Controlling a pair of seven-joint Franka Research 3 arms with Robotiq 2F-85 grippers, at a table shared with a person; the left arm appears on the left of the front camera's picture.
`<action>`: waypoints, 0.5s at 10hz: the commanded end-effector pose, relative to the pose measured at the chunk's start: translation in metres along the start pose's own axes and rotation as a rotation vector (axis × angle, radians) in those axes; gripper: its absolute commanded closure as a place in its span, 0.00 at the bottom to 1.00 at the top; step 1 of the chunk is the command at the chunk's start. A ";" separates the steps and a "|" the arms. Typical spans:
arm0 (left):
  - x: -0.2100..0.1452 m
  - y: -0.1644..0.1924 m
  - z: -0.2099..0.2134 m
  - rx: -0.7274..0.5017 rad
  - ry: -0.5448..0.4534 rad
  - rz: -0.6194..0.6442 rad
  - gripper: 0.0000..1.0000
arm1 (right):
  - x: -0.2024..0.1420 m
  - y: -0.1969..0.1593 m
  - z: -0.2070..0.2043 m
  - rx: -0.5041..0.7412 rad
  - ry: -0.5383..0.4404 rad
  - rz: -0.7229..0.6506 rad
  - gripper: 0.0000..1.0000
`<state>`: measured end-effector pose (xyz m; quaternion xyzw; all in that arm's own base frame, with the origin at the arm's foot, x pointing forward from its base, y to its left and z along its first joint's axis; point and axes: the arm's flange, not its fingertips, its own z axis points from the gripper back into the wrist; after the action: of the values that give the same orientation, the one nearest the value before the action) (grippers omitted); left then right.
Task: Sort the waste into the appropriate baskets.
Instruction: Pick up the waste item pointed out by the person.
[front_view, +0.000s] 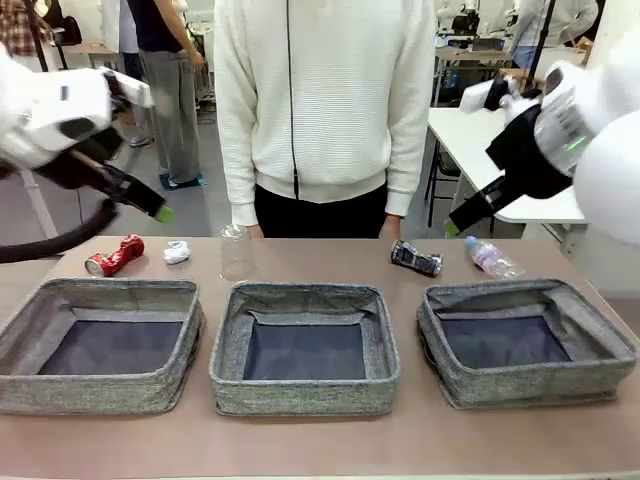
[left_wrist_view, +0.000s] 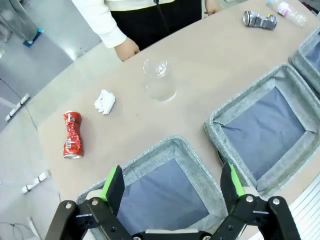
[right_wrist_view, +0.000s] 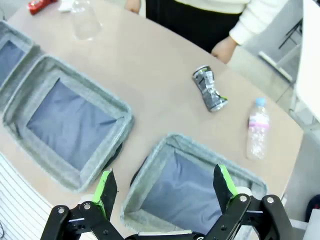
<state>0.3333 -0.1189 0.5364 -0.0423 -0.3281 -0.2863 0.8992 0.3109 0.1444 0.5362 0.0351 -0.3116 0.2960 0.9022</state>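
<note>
Three grey fabric baskets stand in a row: left, middle, right. Behind them on the table lie a crushed red can, a white paper wad, a clear plastic cup, a crushed dark can and a small clear bottle with a pink label. My left gripper hangs open high over the left basket. My right gripper hangs open high over the right basket. Both hold nothing.
A person in a white top stands at the far edge, hands resting on the table near the cup and the dark can. A white table stands behind at the right. Bare tabletop lies in front of the baskets.
</note>
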 end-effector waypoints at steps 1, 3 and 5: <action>-0.005 -0.002 -0.084 -0.013 0.051 -0.002 0.00 | -0.001 -0.003 -0.083 0.014 0.055 0.026 0.00; -0.005 0.025 0.006 -0.199 -0.003 0.104 0.00 | -0.014 -0.016 0.005 0.111 -0.086 -0.145 0.00; -0.055 0.118 0.034 -0.656 -0.008 0.349 0.00 | -0.073 -0.066 0.048 0.305 -0.228 -0.569 0.00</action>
<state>0.3431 -0.0599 0.5316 -0.2260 -0.2781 -0.2704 0.8936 0.3194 0.0925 0.5563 0.1787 -0.3260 0.1826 0.9102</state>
